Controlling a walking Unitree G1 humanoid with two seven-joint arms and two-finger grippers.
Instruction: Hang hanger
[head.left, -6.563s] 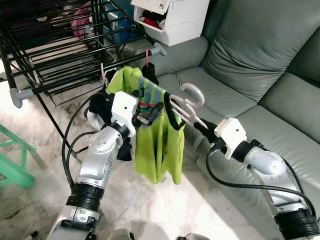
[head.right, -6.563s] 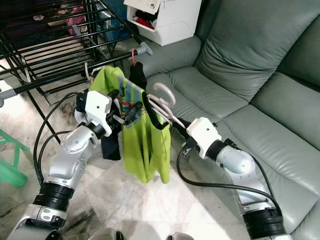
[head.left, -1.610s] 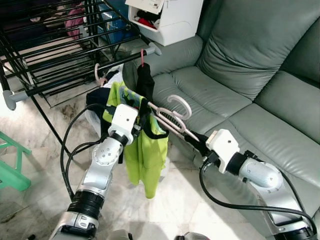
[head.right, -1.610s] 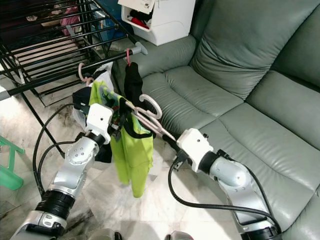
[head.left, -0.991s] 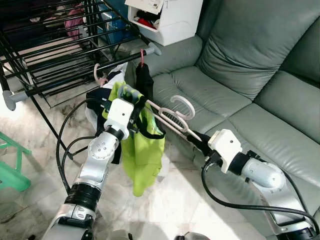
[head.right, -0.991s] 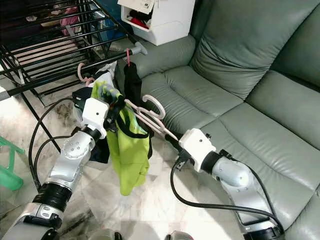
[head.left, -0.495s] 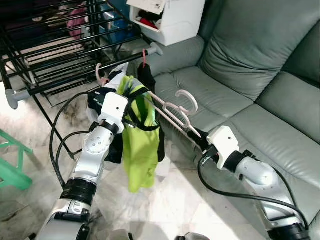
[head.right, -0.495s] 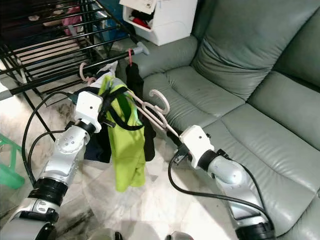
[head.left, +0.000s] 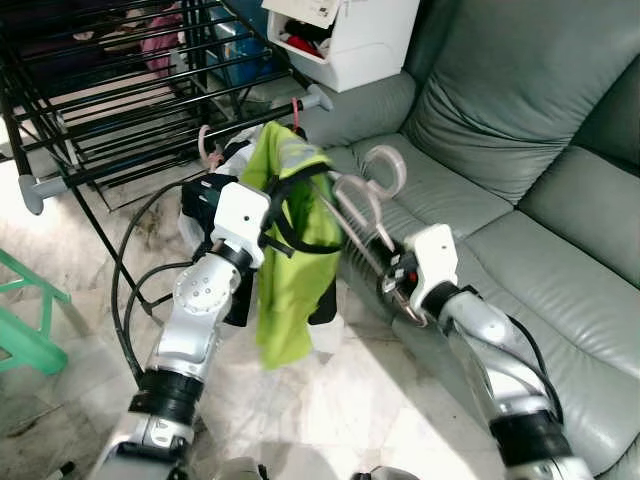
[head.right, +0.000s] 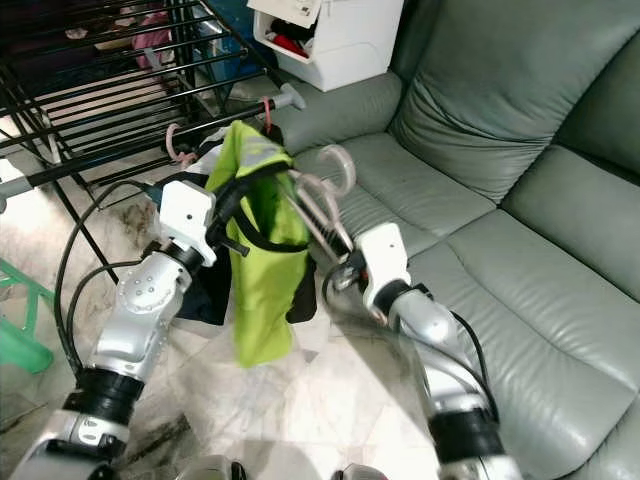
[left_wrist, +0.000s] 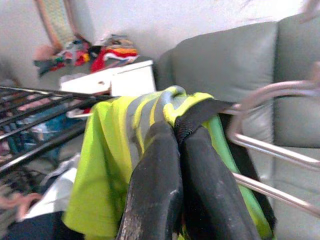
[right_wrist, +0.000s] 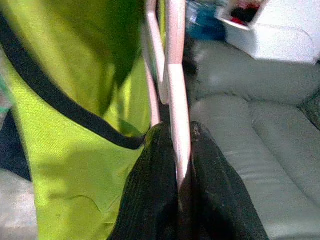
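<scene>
two silver jointed arms with white wrist housings, looping black cables, and long black-fingered end effectors.

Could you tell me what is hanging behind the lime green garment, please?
Dark clothing on the drying rack rail shows past the lime green garment; the rest is covered.

no readable text, labels, brands or numbers on anything in view

Lime-green vest (head.left: 290, 250) with black trim and grey stripe pinched in my left gripper (left_wrist: 176, 131), pale pink hanger (head.left: 362, 200) in my right gripper (right_wrist: 175, 150), grey-green sofa (head.left: 520, 110), black rack (head.left: 100, 100).
</scene>
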